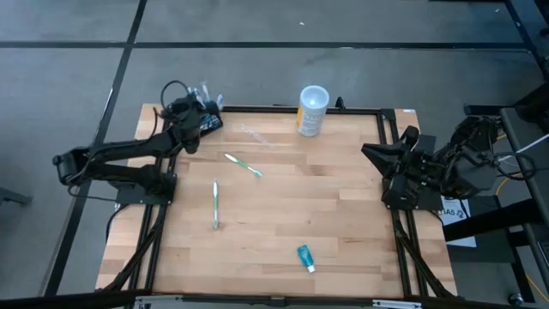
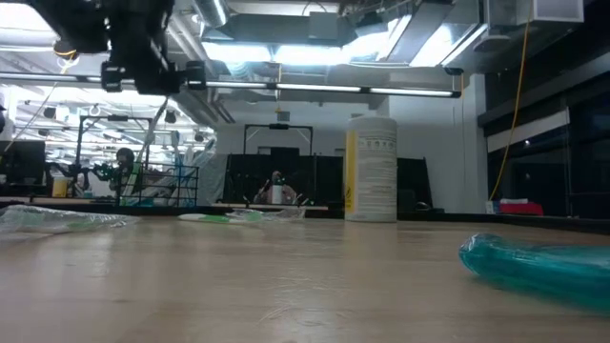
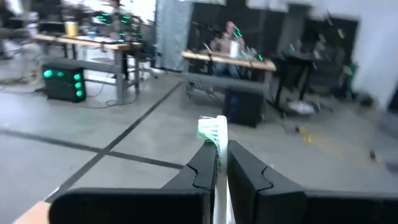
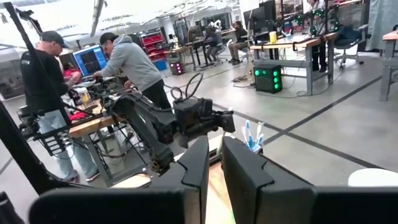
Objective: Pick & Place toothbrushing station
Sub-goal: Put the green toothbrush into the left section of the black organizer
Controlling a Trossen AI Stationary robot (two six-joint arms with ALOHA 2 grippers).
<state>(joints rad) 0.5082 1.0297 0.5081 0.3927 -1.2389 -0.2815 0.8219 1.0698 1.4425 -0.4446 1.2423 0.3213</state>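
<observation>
While the left gripper (image 3: 216, 163) hovered at the bench's (image 1: 343, 206) far left corner, its jaws were clenched on a green-bristled toothbrush (image 3: 213, 129).
The toothbrushing station (image 1: 208, 121) sat at that corner (black, brushes upright); the right gripper (image 4: 214, 163) waited at the right edge, jaws nearly together, empty.

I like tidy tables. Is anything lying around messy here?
Yes. Two green-and-white toothbrushes lie flat on the wooden table instead of upright, and a teal toothpaste tube lies near the front edge. The left gripper pinches another toothbrush.
</observation>
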